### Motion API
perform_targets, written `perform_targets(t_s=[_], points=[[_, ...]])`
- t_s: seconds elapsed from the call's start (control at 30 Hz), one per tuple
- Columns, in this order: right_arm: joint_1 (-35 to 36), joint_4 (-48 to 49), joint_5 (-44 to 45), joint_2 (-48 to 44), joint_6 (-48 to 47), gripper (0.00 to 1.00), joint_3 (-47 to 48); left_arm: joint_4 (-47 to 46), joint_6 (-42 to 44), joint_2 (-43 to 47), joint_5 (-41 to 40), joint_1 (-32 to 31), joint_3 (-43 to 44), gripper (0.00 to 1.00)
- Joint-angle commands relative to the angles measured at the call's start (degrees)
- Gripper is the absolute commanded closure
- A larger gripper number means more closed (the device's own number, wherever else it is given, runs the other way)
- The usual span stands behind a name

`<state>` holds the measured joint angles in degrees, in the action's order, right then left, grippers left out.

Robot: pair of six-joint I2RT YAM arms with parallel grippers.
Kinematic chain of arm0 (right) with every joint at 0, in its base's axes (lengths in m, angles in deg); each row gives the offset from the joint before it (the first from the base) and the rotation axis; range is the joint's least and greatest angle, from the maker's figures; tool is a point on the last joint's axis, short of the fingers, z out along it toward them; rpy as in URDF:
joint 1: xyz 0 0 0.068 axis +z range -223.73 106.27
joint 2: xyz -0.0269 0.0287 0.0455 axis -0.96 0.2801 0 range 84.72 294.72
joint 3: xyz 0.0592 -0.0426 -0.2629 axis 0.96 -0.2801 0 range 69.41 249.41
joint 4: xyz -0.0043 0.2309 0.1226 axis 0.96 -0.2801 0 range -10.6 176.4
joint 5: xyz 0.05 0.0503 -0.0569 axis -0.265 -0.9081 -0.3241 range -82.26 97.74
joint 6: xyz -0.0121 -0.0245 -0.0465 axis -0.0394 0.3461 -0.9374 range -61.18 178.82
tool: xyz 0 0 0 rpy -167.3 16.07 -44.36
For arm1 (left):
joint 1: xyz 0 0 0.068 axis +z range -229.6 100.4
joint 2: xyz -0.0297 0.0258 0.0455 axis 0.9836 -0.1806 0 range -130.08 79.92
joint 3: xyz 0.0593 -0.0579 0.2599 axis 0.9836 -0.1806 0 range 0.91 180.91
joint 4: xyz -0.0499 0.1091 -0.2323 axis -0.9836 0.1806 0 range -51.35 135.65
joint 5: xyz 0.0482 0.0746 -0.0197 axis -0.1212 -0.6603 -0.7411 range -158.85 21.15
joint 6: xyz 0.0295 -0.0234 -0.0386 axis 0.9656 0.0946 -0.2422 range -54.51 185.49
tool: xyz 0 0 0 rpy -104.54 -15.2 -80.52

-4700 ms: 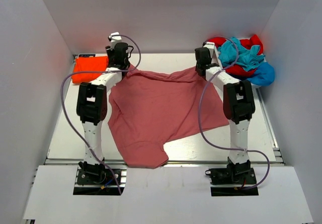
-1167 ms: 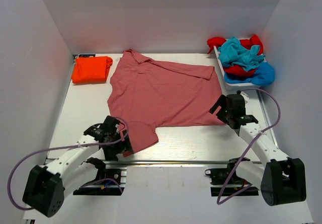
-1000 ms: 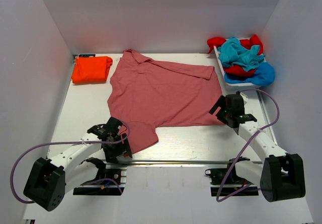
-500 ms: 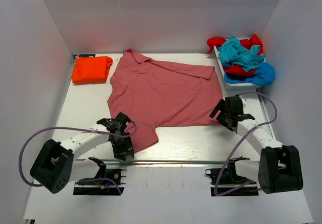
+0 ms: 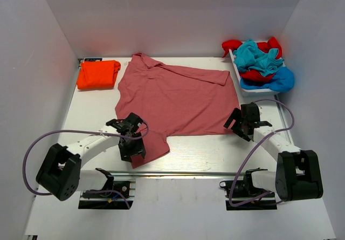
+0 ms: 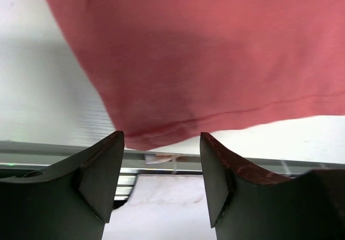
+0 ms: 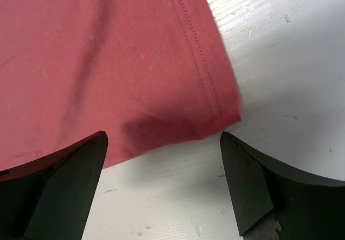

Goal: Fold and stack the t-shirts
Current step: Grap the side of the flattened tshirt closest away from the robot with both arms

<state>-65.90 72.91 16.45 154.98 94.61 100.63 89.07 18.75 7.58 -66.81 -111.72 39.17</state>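
Both sets of jaws stand wide with nothing pinched. The left gripper (image 6: 159, 138) has slid in from the side over the near left flap of the pink-red shirt (image 5: 178, 97), and the right gripper (image 7: 163, 137) straddles its near right hem corner. A few seconds ago the two held this shirt up by its far edge; now it lies spread flat, so laying-out looks done and a first fold likely comes next. Both arms lie low, elbows flung out beyond the shirt's sides. An orange shirt (image 5: 98, 74) sits folded off its far left corner, and the unfolded pile (image 5: 259, 62) off its far right.
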Motion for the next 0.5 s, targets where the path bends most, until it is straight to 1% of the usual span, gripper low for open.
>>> perform_targets(t_s=[0.0,0.1,0.13,0.17,0.27,0.3,0.37,0.4,0.43,0.47], points=[[-0.5,1.6,-0.9,0.2,-0.7,0.10,1.6,1.4,0.4,0.3,-1.3,-0.2,-1.5,0.32],[-0.8,1.5,-0.8,0.3,-0.5,0.10,1.5,1.4,-0.2,1.6,-1.8,-0.2,-2.6,0.34],[-1.0,1.5,-0.8,0.2,-0.4,0.10,1.3,1.4,-0.2,1.6,-1.8,-0.2,-2.6,0.37],[-0.9,1.5,-0.3,0.2,-0.2,0.10,1.3,1.4,-1.1,1.0,-3.7,-0.2,-3.2,0.38],[-1.2,1.5,0.2,-0.6,0.0,0.10,0.9,1.4,-1.1,-0.3,-5.7,-0.2,-4.8,0.42],[-1.2,1.5,0.0,-0.6,0.2,0.10,0.9,-1.3,-1.1,-1.0,-5.7,-0.2,-5.9,0.47],[-1.4,0.9,-0.7,-0.8,-1.2,0.10,1.4,-4.2,-0.4,-1.7,-3.2,-0.2,-6.4,0.54],[-1.7,-0.4,0.2,-1.0,-1.2,0.10,1.4,-5.4,0.3,-2.3,-2.4,-0.7,-6.4,0.64],[-1.8,-0.7,1.2,-1.2,-1.1,0.10,1.6,-7.2,0.3,-2.8,-1.8,-0.8,-6.4,0.70],[-2.0,-0.9,1.9,-1.5,-0.9,0.10,1.4,-7.2,0.9,-3.4,-1.3,-0.8,-6.4,0.80]])
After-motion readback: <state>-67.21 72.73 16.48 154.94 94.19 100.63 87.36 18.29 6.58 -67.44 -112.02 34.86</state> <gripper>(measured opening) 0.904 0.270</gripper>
